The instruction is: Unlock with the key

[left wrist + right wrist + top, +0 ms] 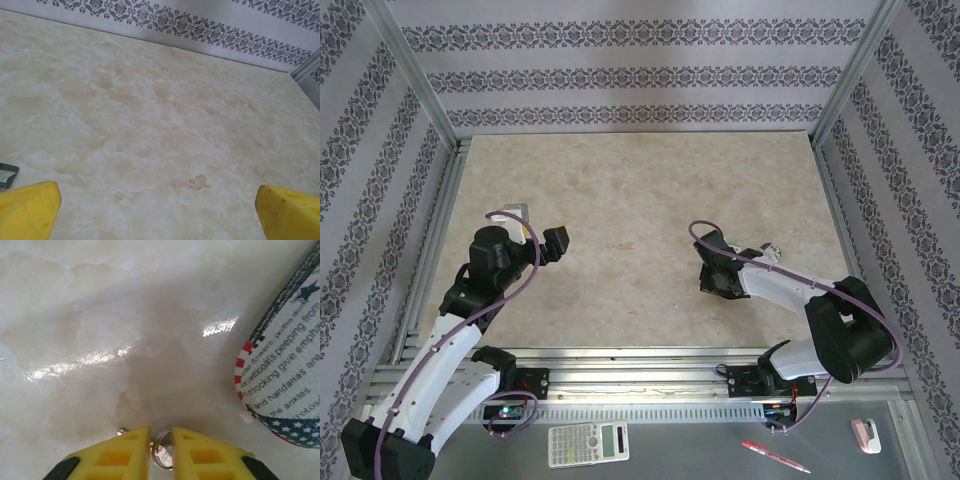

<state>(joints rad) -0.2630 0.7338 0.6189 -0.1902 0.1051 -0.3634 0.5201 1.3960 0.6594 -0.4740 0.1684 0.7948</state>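
My right gripper [161, 434] is down on the marble table, its yellow fingers [125, 447] closing around a silver key [164, 458] and its ring [156, 441]. A small metal tip pokes out left of the left finger. In the top view this gripper [715, 278] sits right of centre. A printed fabric tag [287, 370] lies just right of it. My left gripper [159, 202] is open, its yellow fingertips [30, 205] wide apart over bare table. A metal piece, perhaps the lock [7, 174], shows at the left edge. In the top view a silver object [518, 212] lies beside the left gripper [548, 240].
The beige marble tabletop [640, 200] is framed by aluminium rails and patterned walls. A calculator [587, 443], a red pen [775, 456] and a small white item [865, 433] lie on the grey shelf in front of the arm bases.
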